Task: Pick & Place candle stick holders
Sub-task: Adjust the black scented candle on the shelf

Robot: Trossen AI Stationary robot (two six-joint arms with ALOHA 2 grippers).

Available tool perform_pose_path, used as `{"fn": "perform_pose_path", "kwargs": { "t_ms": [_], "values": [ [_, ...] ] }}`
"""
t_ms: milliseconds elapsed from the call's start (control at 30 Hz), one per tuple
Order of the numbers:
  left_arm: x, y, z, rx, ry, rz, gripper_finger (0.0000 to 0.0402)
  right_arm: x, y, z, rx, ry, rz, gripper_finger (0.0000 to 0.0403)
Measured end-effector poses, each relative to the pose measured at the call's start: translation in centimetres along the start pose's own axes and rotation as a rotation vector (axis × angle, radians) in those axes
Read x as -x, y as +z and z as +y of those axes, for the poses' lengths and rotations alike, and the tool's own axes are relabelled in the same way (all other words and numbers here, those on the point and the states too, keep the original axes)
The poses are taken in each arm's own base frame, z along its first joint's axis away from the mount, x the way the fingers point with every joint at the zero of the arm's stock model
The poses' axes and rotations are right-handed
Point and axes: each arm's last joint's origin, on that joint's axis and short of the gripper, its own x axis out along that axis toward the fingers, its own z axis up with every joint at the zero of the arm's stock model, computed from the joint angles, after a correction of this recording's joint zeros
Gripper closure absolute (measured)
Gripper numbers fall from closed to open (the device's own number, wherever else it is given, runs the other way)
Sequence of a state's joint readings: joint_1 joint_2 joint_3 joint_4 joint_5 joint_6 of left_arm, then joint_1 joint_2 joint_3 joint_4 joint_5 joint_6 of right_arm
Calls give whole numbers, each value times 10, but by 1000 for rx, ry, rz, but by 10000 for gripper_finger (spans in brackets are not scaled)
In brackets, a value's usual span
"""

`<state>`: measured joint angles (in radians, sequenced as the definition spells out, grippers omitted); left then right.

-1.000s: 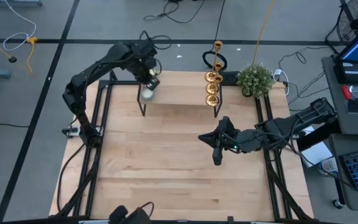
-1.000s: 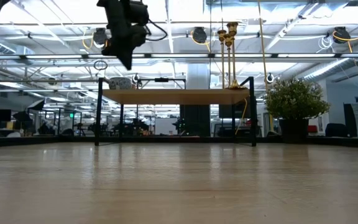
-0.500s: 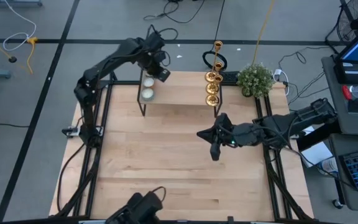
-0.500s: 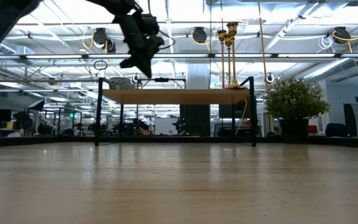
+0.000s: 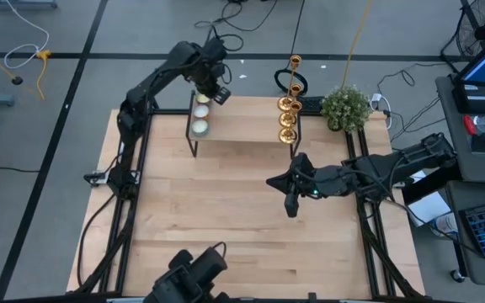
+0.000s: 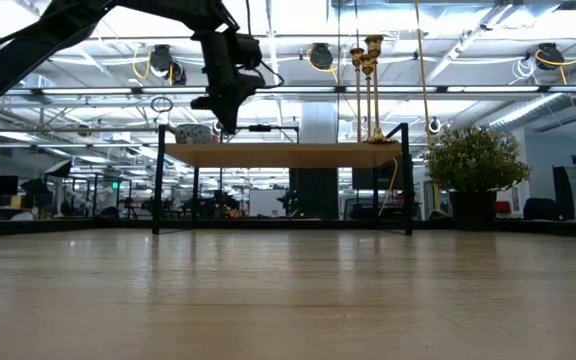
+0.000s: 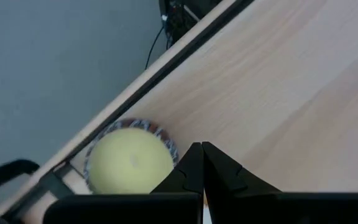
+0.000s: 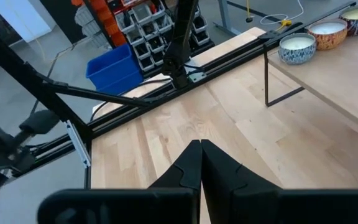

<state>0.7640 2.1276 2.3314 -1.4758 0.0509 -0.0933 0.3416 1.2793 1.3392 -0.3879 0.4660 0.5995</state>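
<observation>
My left gripper [image 5: 219, 94] hung over the far left end of the shelf [image 5: 242, 126], fingers pressed together on nothing, just above the candles [image 5: 199, 126]; through its wrist camera a yellowish candle [image 7: 131, 164] lay near the shelf's edge, just beyond the joined fingertips [image 7: 202, 163]; my right gripper [image 5: 291, 210] hovered over the bare table [image 5: 226, 227], near the shelf's right front leg, its fingers [image 8: 201, 163] likewise together and empty; the three brass holders [image 5: 289, 114] stood upright in a row at the shelf's right end, beside the potted plant [image 5: 345, 107], well apart from both grippers.
</observation>
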Motion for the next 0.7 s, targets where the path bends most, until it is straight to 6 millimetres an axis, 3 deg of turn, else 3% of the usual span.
{"fn": "perform_pose_path", "kwargs": {
  "t_ms": [700],
  "values": [
    [6, 3, -4, -75, 21, -45, 401, 0, 0, -1, 3, -9, 0, 403]
  ]
}}
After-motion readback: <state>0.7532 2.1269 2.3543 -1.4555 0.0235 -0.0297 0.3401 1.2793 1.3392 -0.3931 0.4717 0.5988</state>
